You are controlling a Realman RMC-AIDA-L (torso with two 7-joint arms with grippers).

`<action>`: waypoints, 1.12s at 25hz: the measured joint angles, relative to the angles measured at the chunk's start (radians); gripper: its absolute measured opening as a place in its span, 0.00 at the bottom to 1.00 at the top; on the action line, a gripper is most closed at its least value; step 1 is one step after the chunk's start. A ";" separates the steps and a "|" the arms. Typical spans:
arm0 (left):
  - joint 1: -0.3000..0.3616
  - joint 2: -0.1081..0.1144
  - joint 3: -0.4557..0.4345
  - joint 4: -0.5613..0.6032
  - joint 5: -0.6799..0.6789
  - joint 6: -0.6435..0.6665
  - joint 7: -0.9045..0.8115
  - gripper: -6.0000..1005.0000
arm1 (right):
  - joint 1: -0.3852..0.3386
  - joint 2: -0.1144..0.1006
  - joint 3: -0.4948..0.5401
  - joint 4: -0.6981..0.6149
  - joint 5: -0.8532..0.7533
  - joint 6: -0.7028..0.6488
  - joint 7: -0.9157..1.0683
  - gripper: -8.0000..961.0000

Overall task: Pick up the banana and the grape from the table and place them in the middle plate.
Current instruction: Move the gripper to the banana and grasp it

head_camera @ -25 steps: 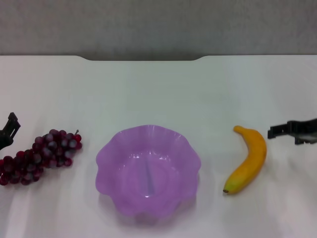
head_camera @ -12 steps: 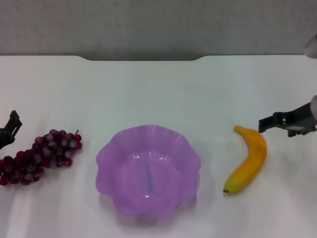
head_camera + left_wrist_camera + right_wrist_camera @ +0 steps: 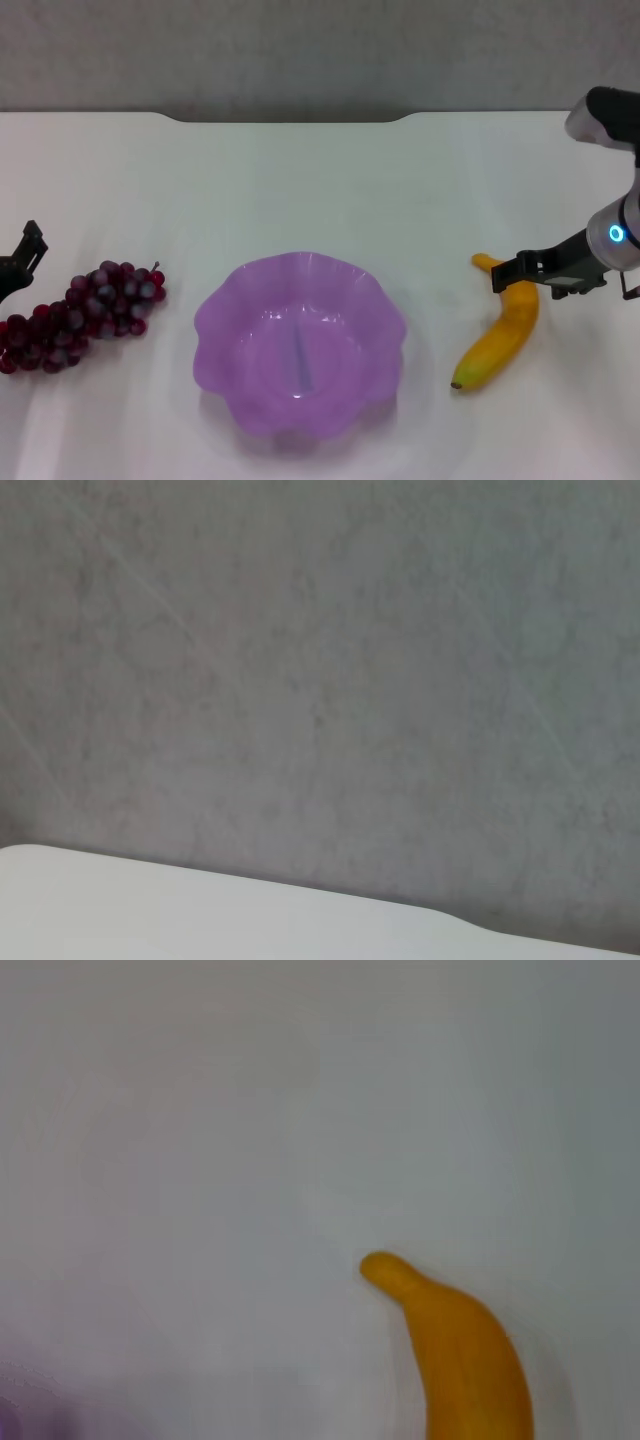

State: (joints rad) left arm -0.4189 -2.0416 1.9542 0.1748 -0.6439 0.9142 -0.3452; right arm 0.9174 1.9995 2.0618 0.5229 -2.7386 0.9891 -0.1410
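On the table (image 3: 320,180), the plate (image 3: 215,310) sits near the front centre. The grapes (image 3: 80,315) lie at its nine o'clock, the banana (image 3: 500,340) at three o'clock, both well apart from it.

you see the grape (image 3: 78,315) cropped at nine o'clock, the left gripper (image 3: 20,262) mostly out of frame, the banana (image 3: 460,1355) at three o'clock.

White table (image 3: 300,180) — grape (image 3: 80,315), middle plate (image 3: 215,310), banana (image 3: 500,335).
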 joint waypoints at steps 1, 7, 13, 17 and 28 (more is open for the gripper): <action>0.000 0.000 0.000 0.000 0.000 0.000 0.000 0.81 | -0.001 0.000 0.000 -0.001 -0.001 -0.001 0.000 0.93; 0.000 0.000 0.000 0.000 0.000 0.000 0.000 0.81 | -0.006 -0.001 0.000 -0.015 -0.003 -0.003 0.000 0.93; 0.000 0.000 0.000 0.000 0.000 0.000 0.000 0.81 | -0.005 -0.002 0.000 -0.038 -0.006 -0.004 -0.003 0.93; 0.000 0.000 0.000 0.002 0.000 0.000 0.000 0.81 | -0.005 -0.002 0.000 -0.042 -0.007 -0.007 -0.005 0.93; 0.001 0.000 0.001 0.002 0.000 -0.001 0.000 0.81 | -0.007 -0.002 0.001 -0.043 -0.007 -0.039 -0.007 0.92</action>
State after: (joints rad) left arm -0.4182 -2.0417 1.9548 0.1765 -0.6443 0.9135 -0.3452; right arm 0.9106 1.9972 2.0625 0.4801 -2.7459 0.9500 -0.1476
